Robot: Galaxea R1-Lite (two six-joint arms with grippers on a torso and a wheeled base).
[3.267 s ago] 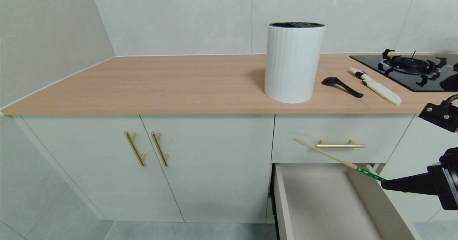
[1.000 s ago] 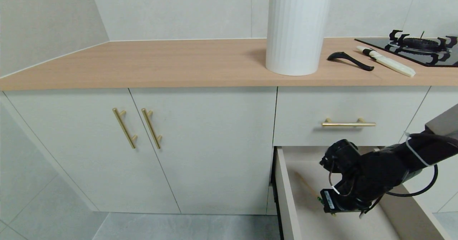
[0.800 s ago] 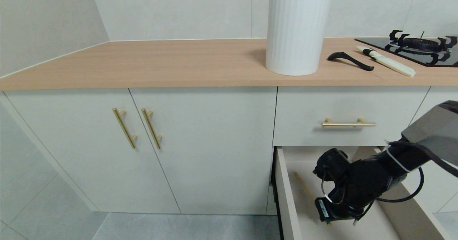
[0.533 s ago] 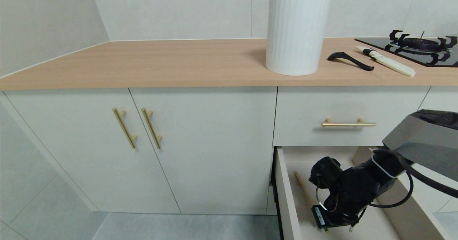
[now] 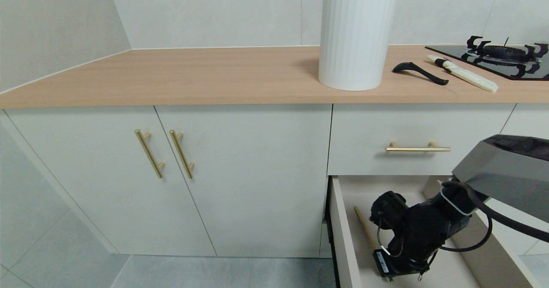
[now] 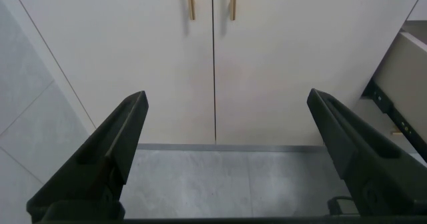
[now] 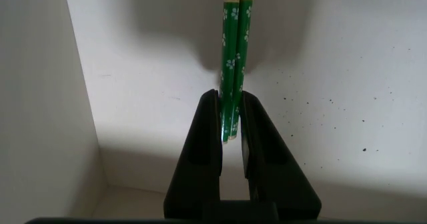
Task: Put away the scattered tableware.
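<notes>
Your right gripper (image 7: 231, 99) sits low inside the one open drawer (image 5: 342, 236), its jaws clamped on the green ends of two chopsticks (image 7: 233, 24), which run beside the drawer's left wall. Your left gripper (image 6: 227, 99) faces two cabinet doors (image 6: 133, 51), jaws spread wide and holding nothing. On the table (image 5: 193, 73) you have one white ribbed holder (image 5: 354, 34), one black spoon (image 5: 419, 72) and one white knife (image 5: 463, 79).
</notes>
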